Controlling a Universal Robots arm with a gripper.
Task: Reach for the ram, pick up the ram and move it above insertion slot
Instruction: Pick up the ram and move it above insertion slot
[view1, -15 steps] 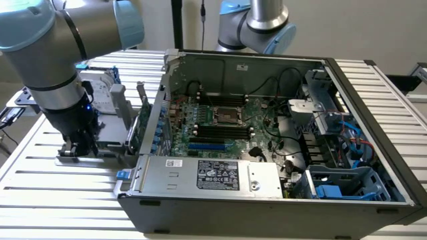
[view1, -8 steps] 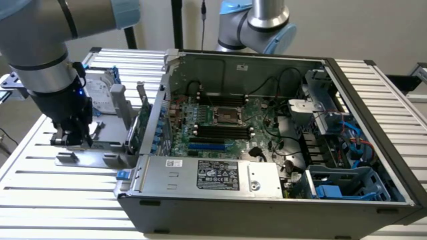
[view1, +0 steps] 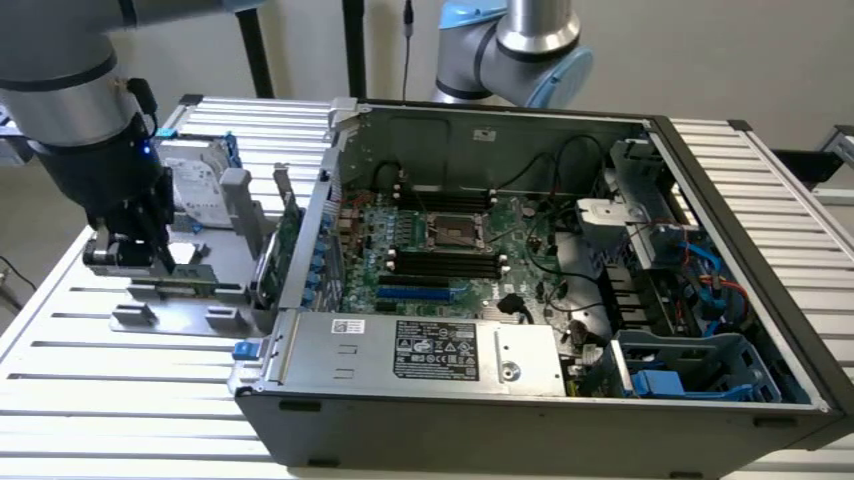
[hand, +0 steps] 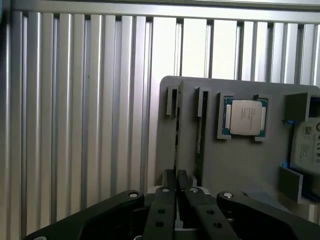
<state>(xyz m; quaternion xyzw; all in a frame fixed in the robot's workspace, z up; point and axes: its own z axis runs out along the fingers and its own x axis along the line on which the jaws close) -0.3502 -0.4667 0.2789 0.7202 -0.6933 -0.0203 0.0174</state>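
Jaws of our gripper (hand: 176, 192) nearly closed around the ram (hand: 176, 145) held edge-up above the grey holder (hand: 240, 160); arm points straight down.

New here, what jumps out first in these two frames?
The open computer case dominates the exterior view's right, its green motherboard exposed. At that view's left, the gripper sits low over a grey parts holder on the slatted table. The wrist view shows the ram held edge-on beside a CPU.

Gripper (hand: 176, 192) sits directly over the holder (hand: 235, 165), on the surface (view1: 80, 350). The ram (hand: 176, 145) is held in the gripper above the holder, a processor (hand: 245, 117) beside it. The open case (view1: 534, 270) lies near, on the exterior view's right.
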